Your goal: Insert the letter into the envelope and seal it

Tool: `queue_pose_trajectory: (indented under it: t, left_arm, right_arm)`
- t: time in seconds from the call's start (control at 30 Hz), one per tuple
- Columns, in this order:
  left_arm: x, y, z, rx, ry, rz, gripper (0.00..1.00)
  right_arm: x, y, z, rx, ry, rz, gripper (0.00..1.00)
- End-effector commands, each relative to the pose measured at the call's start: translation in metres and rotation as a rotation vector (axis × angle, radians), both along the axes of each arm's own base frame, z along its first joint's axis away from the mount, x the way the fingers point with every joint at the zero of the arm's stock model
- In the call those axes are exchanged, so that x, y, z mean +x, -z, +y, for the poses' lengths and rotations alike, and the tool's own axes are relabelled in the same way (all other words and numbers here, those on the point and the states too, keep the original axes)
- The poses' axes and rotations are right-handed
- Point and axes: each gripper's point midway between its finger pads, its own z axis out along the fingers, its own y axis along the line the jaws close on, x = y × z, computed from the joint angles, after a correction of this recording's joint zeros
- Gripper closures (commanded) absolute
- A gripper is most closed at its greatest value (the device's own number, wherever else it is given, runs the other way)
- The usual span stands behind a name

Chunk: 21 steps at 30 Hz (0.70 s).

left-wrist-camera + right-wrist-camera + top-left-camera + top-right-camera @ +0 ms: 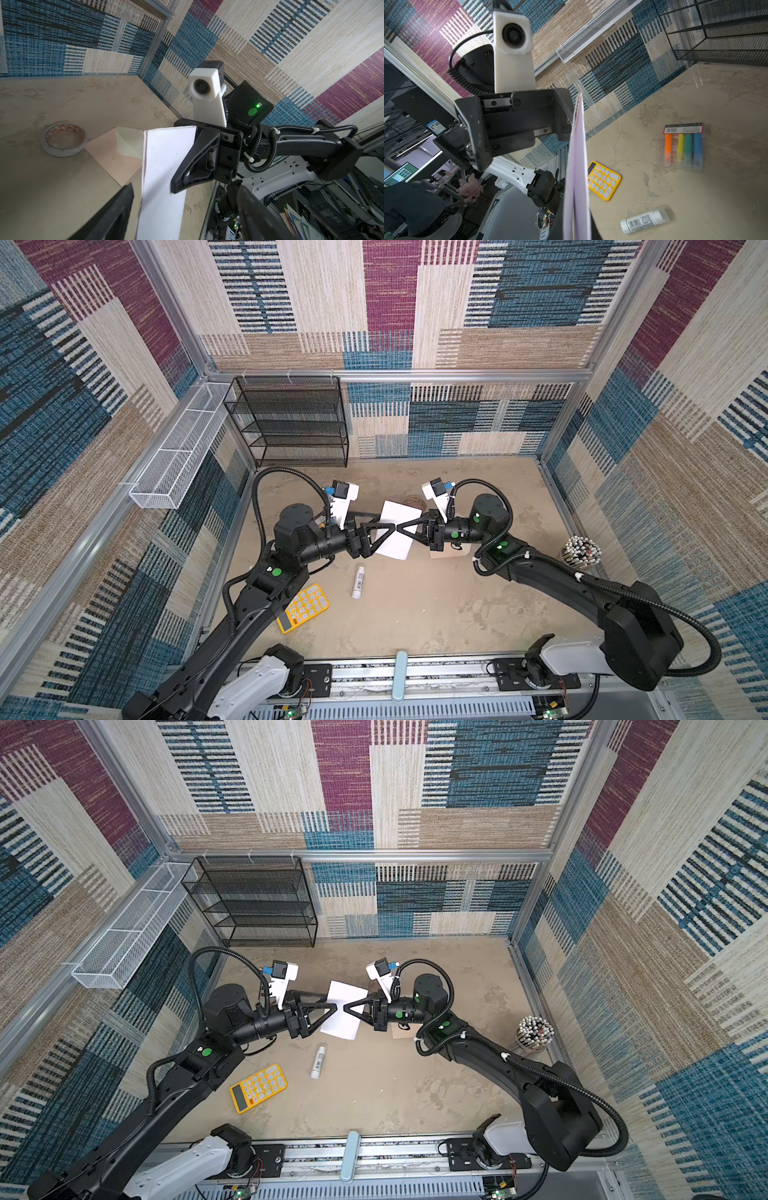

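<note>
Two layers show along the edge of the letter [577, 166] in the right wrist view, so it is folded. It hangs above the counter [436, 614], between the two hands. The right hand [400, 528] is clenched on it from the right. The left hand [386, 522] is released, its fingers spread wide with one on each side of the sheet. In both top views the letter's broad face is turned upward. Its long axis runs from the back wall toward the front rail, slanting a little to the left at the near end.

The envelope [112, 154] lies flat on the counter under the right arm, cream flap showing, one corner just beside a tape roll [63, 142]. Nearer the front lie a glue stick [358, 581] and a yellow calculator [303, 608]. A marker pack [683, 145] is on the left side, and a cup of pens [582, 553] stands at the far right.

The counter is mottled beige, like stone. Woven patchwork in blue, maroon, tan and cream covers the walls, set in an aluminium frame. A black mesh rack [291, 423] stands at the back left, and a white mesh basket [174, 456] hangs on the left wall.
</note>
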Motion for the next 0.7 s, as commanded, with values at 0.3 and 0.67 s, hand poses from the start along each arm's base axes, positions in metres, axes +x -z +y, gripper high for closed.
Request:
queue_pose_trajectory:
  t: [0.3, 0.67]
  left_arm:
    - [-0.004, 0.000, -0.007, 0.001, 0.087, -0.016, 0.25]
    - [-0.011, -0.008, -0.015, -0.037, 0.171, -0.030, 0.51]
  right_arm:
    - [-0.012, -0.010, -0.001, -0.004, -0.057, -0.050, 0.91]
    - [-0.016, -0.010, 0.001, -0.002, -0.094, -0.042, 0.91]
